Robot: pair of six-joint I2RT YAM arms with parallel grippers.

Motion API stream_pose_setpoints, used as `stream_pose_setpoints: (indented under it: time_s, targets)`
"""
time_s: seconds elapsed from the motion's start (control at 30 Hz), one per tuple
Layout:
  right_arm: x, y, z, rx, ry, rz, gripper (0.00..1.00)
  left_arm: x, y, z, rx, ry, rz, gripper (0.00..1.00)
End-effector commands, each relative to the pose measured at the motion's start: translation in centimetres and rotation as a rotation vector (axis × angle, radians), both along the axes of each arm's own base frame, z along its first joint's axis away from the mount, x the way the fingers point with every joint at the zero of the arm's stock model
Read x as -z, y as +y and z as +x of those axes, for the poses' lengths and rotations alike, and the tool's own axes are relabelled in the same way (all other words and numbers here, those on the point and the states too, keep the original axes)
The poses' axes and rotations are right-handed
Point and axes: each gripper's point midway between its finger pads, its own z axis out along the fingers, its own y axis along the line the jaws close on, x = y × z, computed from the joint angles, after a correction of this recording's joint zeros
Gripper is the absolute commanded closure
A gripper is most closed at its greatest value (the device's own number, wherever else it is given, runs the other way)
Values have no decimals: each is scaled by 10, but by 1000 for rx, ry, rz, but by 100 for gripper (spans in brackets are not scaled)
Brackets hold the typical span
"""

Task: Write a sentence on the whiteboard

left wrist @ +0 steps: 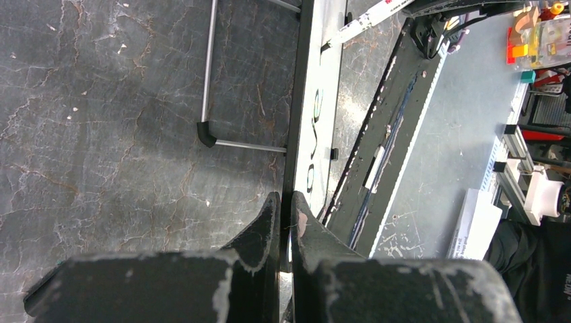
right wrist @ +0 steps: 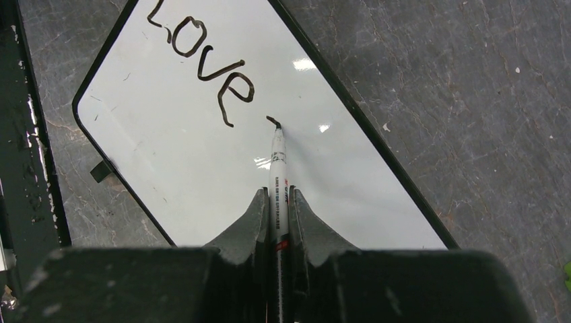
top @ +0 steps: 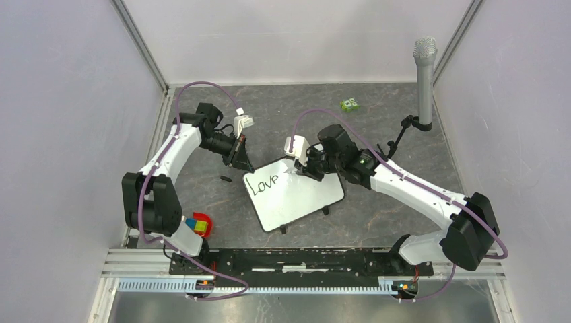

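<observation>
Board: the board [top: 296, 198] lies on the grey table [top: 404, 114], turned at a slant, between the two grippers.
Sentence: the sentence [right wrist: 202, 64] reads only "Love", in black along the board's far part; a short hooked stroke sits just right of the "e".
Board and left jaws: in the left wrist view the board shows edge-on, and its black frame runs straight into the gap between the fingers.
Left gripper: the left gripper [left wrist: 283, 198] is at the board's far left corner. Its jaws are nearly closed and pinch the frame, with a finger on each face.
Board and right jaws: the white face lies right under the right gripper [right wrist: 277, 195], which hangs over the board's far edge.
Right gripper: the jaws are clenched on a marker [right wrist: 278, 168] with only the pen's width between them. The pen points away from the wrist.
Marker tip: it touches the board at the hooked stroke, just beside "Love".
Elsewhere: a grey microphone [top: 424, 74] stands at the far right and a small green thing [top: 349, 104] lies near it. Both are well apart from the board.
</observation>
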Motion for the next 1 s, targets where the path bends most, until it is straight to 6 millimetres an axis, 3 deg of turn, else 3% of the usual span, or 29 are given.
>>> stream_pose_setpoints:
  time_s: [0.0,0.37,0.53,0.83,0.97]
  targets:
    - [9,-2,-5,-7,-1,-24,100,8,5,-11,33,0,59,98]
    - [18,-13,-11,-5,-12,-63,100,9,5,-12,36,1,58,98]
    - [3,-12,-5,2,-44,-58,100,9,5,-12,37,1,56,98]
    - [-32,7,-3,-29,-55,35,100,8,4,-12,37,0,53,98]
    - [-35,12,3,-23,-63,49,100,7,4,-11,37,0,54,98]
